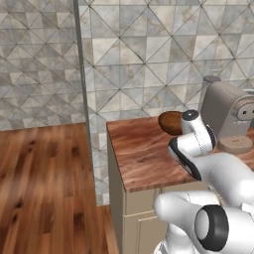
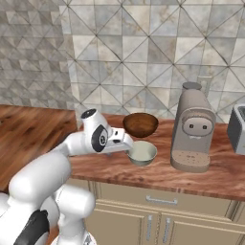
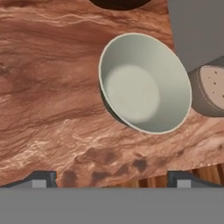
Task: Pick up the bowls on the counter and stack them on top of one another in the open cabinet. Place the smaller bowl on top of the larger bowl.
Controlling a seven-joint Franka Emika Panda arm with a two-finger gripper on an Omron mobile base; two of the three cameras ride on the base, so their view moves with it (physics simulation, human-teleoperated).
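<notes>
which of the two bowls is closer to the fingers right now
The smaller bowl, pale whitish-grey, sits just ahead of the open fingers. The larger bowl, dark reddish-brown, stands farther back on the counter, behind the pale one.

Place: a rendered home kitchen is shown.
Worktop: a reddish-brown wood-grain counter (image 2: 191, 177) is seen under the gripper (image 3: 111, 177), with beige drawers and doors (image 2: 158, 215) with metal handles set below it.
Wall: pale tiles in a triangle pattern (image 2: 143, 52) are laid behind the counter, beyond the gripper.
Floor: wooden boards (image 1: 44, 183) are seen to the left of the counter end.
Appliance: a grey-brown coffee machine (image 2: 193, 129) is stood on the counter, to the right of the gripper.
Crockery: a brown bowl (image 2: 140, 124) and a pale bowl (image 2: 142, 153) are set on the counter just ahead of the gripper.
</notes>
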